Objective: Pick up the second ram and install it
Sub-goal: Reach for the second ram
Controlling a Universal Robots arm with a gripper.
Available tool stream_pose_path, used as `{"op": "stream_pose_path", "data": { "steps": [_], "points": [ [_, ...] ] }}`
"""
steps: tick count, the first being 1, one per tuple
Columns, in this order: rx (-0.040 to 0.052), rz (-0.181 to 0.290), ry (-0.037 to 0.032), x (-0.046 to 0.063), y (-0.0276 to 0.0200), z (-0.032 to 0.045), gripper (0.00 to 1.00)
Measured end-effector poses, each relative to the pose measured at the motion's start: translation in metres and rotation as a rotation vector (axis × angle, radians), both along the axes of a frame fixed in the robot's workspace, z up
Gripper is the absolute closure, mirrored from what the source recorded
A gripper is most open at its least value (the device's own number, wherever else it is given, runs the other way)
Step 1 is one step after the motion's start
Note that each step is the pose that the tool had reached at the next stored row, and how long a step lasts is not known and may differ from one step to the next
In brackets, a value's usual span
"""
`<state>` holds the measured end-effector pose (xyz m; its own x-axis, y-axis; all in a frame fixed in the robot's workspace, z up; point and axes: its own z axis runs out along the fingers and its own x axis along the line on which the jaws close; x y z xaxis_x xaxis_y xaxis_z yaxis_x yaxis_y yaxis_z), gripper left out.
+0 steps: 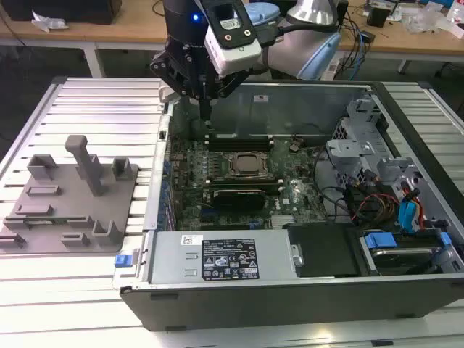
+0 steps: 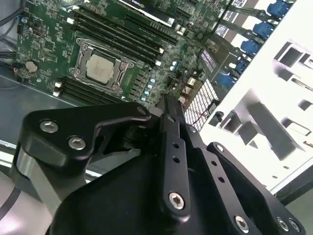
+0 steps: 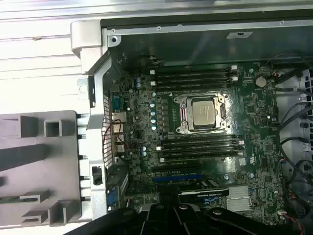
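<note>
The hand [image 1: 206,116] hangs over the far left corner of the open case [image 1: 290,301], high above the board. In the second wrist view its fingers [image 2: 169,122] look closed together with nothing between them, so it seems to carry nothing. The second ram [image 3: 10,199] looks to be the thin green strip lying in the grey fixture [image 1: 51,225] on the surface [image 1: 94,290], left of the case and well apart from the hand. By that reading the pick-up is not yet done and the install is all to come. Whether the far slots or the near slots [image 3: 200,146] already hold a stick I cannot tell.
</note>
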<state>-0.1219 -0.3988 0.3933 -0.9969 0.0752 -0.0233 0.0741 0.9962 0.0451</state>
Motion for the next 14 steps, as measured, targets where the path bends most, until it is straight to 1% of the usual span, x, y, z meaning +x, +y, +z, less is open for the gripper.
{"op": "stream_pose_path", "data": {
  "steps": [9,14],
  "points": [
    [0.0000,0.000,-0.0001,-0.0001,0.0000,0.0000,0.92],
    [0.0000,0.000,0.0000,-0.0038,0.0001,0.0000,0.92]
  ]
}}
